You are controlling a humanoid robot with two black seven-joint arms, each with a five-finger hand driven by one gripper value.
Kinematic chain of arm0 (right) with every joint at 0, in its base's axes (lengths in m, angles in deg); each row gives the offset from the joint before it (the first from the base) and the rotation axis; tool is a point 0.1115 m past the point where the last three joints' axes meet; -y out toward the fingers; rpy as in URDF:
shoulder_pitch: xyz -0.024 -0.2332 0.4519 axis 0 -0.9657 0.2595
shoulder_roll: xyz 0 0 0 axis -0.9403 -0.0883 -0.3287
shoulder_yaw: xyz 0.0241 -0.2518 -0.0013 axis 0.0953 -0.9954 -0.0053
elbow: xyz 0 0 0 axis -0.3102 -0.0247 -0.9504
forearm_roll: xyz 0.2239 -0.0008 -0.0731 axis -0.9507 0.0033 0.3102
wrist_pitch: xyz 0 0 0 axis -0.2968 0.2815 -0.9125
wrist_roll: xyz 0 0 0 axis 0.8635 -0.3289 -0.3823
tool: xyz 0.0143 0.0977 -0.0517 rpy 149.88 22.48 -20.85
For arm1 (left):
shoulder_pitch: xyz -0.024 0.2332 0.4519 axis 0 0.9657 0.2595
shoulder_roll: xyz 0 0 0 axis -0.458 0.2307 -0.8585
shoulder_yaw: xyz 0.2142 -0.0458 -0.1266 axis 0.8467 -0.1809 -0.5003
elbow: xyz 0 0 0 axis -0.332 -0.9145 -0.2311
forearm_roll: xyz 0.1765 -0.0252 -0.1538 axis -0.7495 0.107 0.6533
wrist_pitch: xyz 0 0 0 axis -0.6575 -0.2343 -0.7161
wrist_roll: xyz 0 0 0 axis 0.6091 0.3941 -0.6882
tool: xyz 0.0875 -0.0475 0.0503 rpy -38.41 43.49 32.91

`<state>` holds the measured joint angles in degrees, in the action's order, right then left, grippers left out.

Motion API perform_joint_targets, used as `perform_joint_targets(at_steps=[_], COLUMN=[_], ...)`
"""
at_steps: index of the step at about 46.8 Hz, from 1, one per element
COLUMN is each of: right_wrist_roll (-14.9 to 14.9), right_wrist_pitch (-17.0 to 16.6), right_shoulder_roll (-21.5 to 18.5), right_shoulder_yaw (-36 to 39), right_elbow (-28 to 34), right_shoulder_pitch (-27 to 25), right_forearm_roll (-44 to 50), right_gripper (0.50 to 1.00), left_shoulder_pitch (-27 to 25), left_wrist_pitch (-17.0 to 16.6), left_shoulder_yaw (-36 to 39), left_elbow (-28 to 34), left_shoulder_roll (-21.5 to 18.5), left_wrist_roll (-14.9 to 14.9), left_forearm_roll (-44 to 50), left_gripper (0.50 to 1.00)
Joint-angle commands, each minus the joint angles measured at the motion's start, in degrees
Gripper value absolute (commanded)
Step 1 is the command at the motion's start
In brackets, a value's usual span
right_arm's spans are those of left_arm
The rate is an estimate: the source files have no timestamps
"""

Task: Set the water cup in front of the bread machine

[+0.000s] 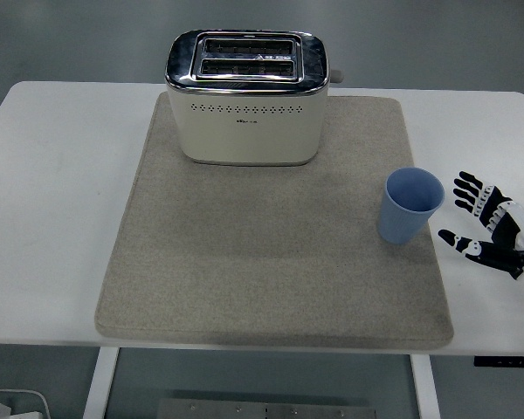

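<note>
White table (61, 175) with a big beige mat (262, 271) is your whole workspace, and the bread machine (246, 98) sits far off to the left of your right hand (489, 229) and further away, at the mat's back edge. Your water cup (410, 206) is upright just left of that hand, near the mat's right edge, not touched yet, and the fingers are spread wide, holding nothing. Honestly the risk is clipping the cup's side with those splayed fingertips and knocking it over, since it looks light and empty.

Blue cup (411, 205) stands upright at the mat's (271, 262) right edge. Right hand (489, 234), fingers spread, sits just beside it, not touching. Toaster (247, 98) occupies the mat's far side.
</note>
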<state>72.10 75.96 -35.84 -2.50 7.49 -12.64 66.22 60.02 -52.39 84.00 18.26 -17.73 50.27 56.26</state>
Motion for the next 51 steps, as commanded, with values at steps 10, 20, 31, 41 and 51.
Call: perform_joint_targets(at_steps=[10,20,31,41,51], right_wrist_roll=[-0.14,-0.49,-0.58,-0.93,-1.02], right_wrist_pitch=[0.35,-0.09,-0.44,-0.36,-0.27], right_shoulder_roll=[0.08,-0.36,-0.98,-1.59,-1.68], right_shoulder_yaw=[-0.18,-0.35,-0.44,-1.06,-1.06], right_elbow=[0.21,1.35,2.23,2.23,2.23], right_shoulder_pitch=[0.47,1.61,2.14,2.67,3.46], right_forearm_roll=[0.14,0.05,0.05,0.05,0.05], right_gripper=[0.924,0.924,0.924,0.924,0.924], left_shoulder_pitch=[0.0,0.0,0.0,0.0,0.0], left_wrist_pitch=[0.01,0.01,0.01,0.01,0.01], left_shoulder_yaw=[0.0,0.0,0.0,0.0,0.0], left_elbow=[0.0,0.0,0.0,0.0,0.0], left_shoulder_roll=[0.0,0.0,0.0,0.0,0.0], left_wrist_roll=[0.0,0.0,0.0,0.0,0.0], left_forearm_roll=[0.0,0.0,0.0,0.0,0.0], left_gripper=[0.996,0.996,0.996,0.996,0.999])
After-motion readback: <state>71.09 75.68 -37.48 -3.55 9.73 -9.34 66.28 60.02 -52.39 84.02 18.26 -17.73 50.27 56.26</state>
